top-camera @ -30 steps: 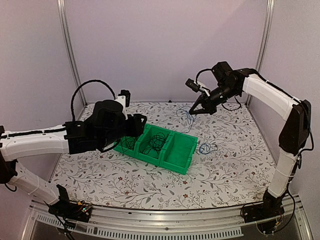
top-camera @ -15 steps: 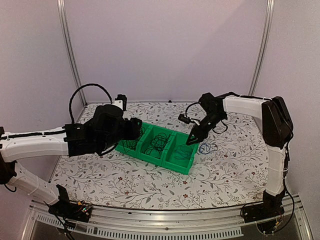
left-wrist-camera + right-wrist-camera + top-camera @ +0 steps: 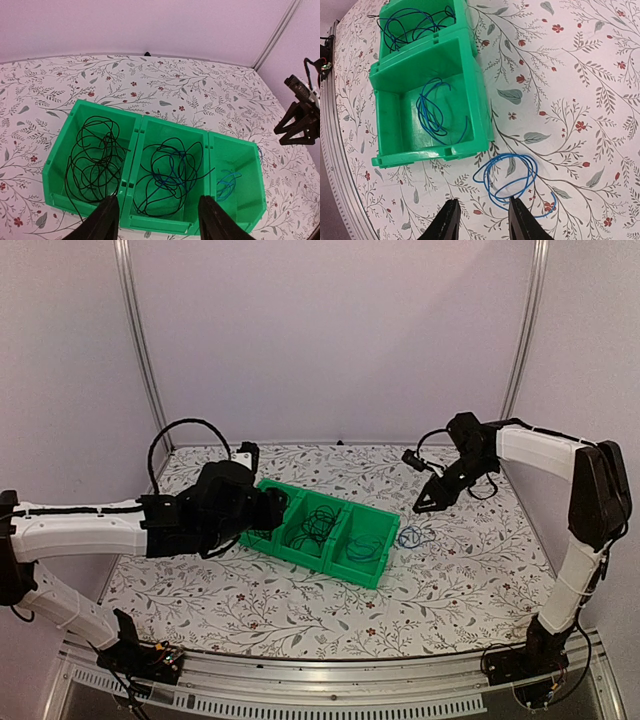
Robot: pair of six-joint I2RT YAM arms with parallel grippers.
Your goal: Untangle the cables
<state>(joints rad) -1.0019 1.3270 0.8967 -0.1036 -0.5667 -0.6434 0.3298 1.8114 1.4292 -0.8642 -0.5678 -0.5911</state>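
Bright green bin (image 3: 136,150) with black cables (image 3: 95,159) and blue cables (image 3: 427,112); white worktop (image 3: 580,75) printed with grey leafy sprigs and small red flowers.

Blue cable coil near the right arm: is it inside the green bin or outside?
Outside. The blue cable coil lies on the floral table, just beyond the green bin's end wall.

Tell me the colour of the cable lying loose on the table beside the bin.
The loose cable is blue, clearest in the right wrist view.
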